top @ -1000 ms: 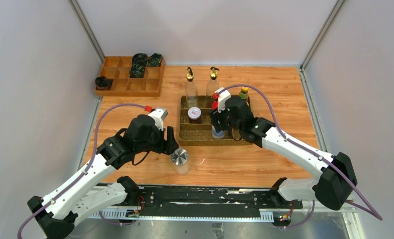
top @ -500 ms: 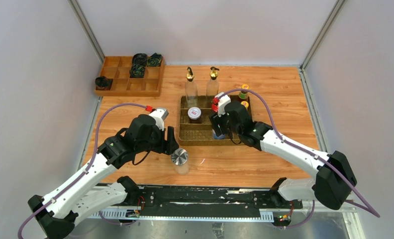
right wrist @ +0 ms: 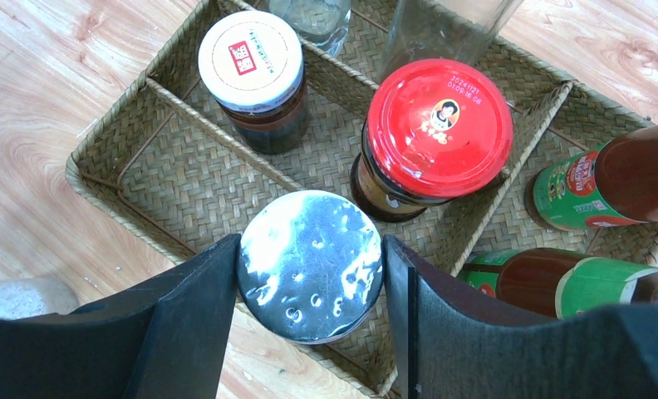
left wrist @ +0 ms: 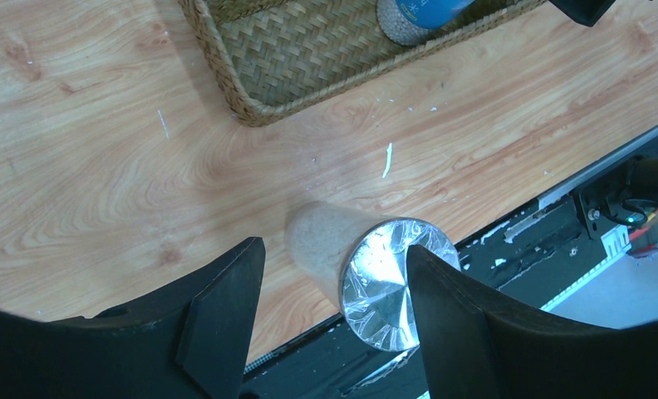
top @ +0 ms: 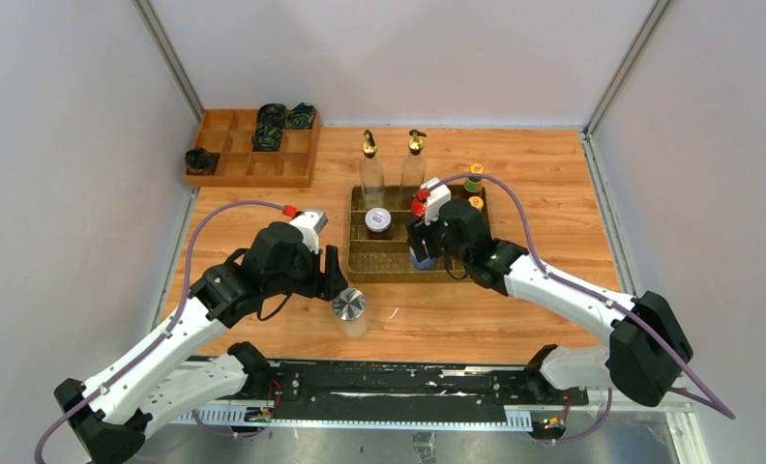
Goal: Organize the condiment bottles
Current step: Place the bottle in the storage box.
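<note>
Right hand (right wrist: 309, 249) shifted shaker (right wrist: 311, 270) beside portrait-printed red lid (right wrist: 439, 125)

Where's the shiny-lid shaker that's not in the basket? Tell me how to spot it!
Find the woven basket in the middle of the wooden table. Just off its near left corner stands the shaker. It stands alone on bare wood, while the other shaker sits inside the basket.

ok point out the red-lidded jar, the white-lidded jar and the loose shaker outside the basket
red-lidded jar (right wrist: 439, 125): right wrist view, middle of its lid
white-lidded jar (right wrist: 251, 60): right wrist view, middle of its lid
loose shaker (left wrist: 380, 287): left wrist view, on its silver lid
</note>
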Motion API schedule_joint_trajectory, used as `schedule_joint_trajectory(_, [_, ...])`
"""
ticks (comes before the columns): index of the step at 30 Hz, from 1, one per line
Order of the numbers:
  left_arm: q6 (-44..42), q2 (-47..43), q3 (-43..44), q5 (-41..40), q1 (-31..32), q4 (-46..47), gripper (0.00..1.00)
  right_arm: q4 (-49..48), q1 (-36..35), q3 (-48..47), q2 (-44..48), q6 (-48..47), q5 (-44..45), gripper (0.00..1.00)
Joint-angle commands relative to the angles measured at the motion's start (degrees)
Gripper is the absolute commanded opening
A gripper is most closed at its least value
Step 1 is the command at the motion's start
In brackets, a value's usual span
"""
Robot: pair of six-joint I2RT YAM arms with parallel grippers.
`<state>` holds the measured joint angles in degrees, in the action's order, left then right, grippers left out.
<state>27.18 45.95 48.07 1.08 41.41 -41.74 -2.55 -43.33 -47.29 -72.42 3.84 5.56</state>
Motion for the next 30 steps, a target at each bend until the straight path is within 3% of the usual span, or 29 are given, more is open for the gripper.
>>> schedule_joint_trajectory(1, [-0.8, -0.6, 0.7, 0.2, 0.4, -0.4, 0.68, -1.9, 0.6, 1.0, -1.0, 1.5, -0.8, 0.65])
schedule_joint_trajectory(12, [-0.5, -0.4, 1.1, 0.4, 0.3, -0.5, 0.68, 0.4, 0.7, 2.2, 2.4, 1.8, -0.7, 0.67])
schedule_joint_trajectory(22, [-0.5, -0.3, 1.4, 1.0, 0.3, -0.4, 0.68, 1.9, 0.7, 2.5, 2.9, 3.0, -1.4, 0.84])
schedule_joint_trajectory(30, [-0.3, -0.4, 1.5, 1.0, 0.3, -0.5, 0.68, 5.2, 0.7, 0.8, 6.5, 2.6, 0.1, 0.86])
